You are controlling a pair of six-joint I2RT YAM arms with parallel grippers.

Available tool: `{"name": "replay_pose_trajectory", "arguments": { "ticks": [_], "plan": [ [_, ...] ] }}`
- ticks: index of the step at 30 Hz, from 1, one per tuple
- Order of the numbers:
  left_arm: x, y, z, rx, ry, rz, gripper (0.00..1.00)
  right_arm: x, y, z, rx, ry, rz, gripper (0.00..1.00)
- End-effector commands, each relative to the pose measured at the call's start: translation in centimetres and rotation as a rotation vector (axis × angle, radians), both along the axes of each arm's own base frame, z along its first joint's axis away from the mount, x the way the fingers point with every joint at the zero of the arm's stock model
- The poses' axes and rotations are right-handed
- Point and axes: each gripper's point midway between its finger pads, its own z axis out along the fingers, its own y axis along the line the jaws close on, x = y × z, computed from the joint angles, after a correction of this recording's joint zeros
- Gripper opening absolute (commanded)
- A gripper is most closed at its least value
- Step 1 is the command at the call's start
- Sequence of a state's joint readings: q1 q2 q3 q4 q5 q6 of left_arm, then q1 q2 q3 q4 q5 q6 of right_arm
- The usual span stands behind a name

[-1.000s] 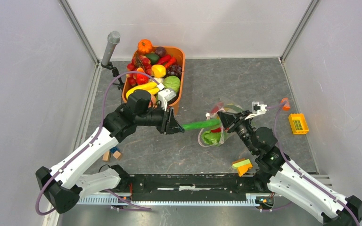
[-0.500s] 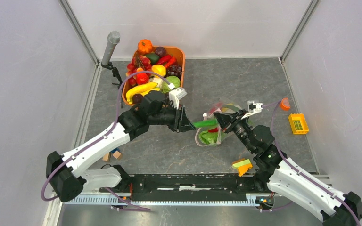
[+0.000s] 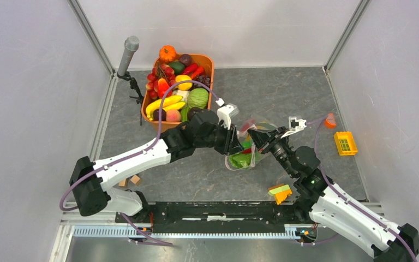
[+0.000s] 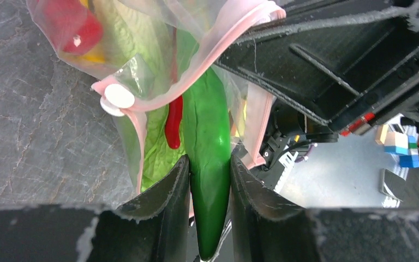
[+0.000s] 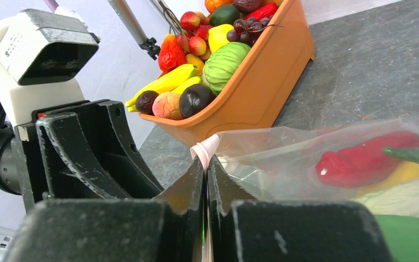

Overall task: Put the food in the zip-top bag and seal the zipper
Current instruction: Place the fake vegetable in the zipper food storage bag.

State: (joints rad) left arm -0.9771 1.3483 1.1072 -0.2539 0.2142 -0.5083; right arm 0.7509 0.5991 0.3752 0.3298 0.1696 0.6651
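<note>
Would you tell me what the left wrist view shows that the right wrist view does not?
Only the left wrist: the left gripper clamped on the green vegetable in the bag mouth, and the zipper slider. Only the right wrist: the tub. Both: the right gripper pinching the bag's rim, the bag and red food inside it.

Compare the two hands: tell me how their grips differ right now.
The left hand is shut on the slim green vegetable, poked into the zip-top bag; the right hand is shut on the bag's pink zipper. The left hand's fingers stand apart around the vegetable; the right hand's nearly touch. Both are at the bag's mouth.
</note>
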Motion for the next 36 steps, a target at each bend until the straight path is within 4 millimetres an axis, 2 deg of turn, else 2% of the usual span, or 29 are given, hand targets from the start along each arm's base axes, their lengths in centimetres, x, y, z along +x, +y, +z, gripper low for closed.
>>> {"name": "replay_pose_trajectory", "arguments": {
  "ticks": [1, 6, 13, 15, 17, 21, 22, 24, 28, 30, 36],
  "plan": [
    [2.2, -2.0, 3.2, -0.064, -0.076, 0.104, 0.29, -0.4, -0.2, 3.6, 0.099, -0.087, 0.004, 0.07],
    [3.4, -3.0, 2.4, -0.017, -0.100, 0.181, 0.33, -0.6, -0.5, 3.8, 0.123, -0.091, -0.003, 0.07],
    [3.8, -4.9, 1.0, 0.016, -0.093, 0.143, 0.36, -0.5, -1.3, 3.6, 0.138, -0.087, -0.035, 0.07],
    [3.6, -5.2, 0.8, 0.018, -0.082, 0.129, 0.40, -0.4, -1.5, 3.4, 0.140, -0.084, -0.050, 0.07],
    [3.1, -5.3, 1.4, 0.001, -0.076, 0.110, 0.49, -0.2, -1.8, 2.8, 0.133, -0.067, -0.068, 0.07],
    [2.8, -4.1, 3.6, -0.021, -0.129, 0.102, 0.67, 0.0, -2.1, 2.0, 0.136, -0.051, -0.088, 0.07],
    [2.6, -3.8, 4.2, -0.026, -0.141, 0.097, 0.69, 0.0, -2.1, 2.0, 0.135, -0.051, -0.092, 0.07],
    [2.0, -3.2, 5.3, -0.040, -0.155, 0.075, 0.80, 0.2, -2.4, 2.0, 0.131, -0.050, -0.107, 0.07],
    [0.1, -2.2, 6.9, -0.097, -0.166, 0.008, 0.82, 0.4, -2.7, 1.7, 0.125, -0.042, -0.128, 0.07],
    [-0.6, -1.5, 7.0, -0.103, -0.177, -0.009, 0.82, 0.4, -2.7, 1.5, 0.122, -0.039, -0.130, 0.07],
    [0.1, 3.0, 3.4, 0.041, -0.189, 0.118, 0.80, 0.3, -3.0, 2.2, 0.138, -0.051, -0.135, 0.08]
  ]
}}
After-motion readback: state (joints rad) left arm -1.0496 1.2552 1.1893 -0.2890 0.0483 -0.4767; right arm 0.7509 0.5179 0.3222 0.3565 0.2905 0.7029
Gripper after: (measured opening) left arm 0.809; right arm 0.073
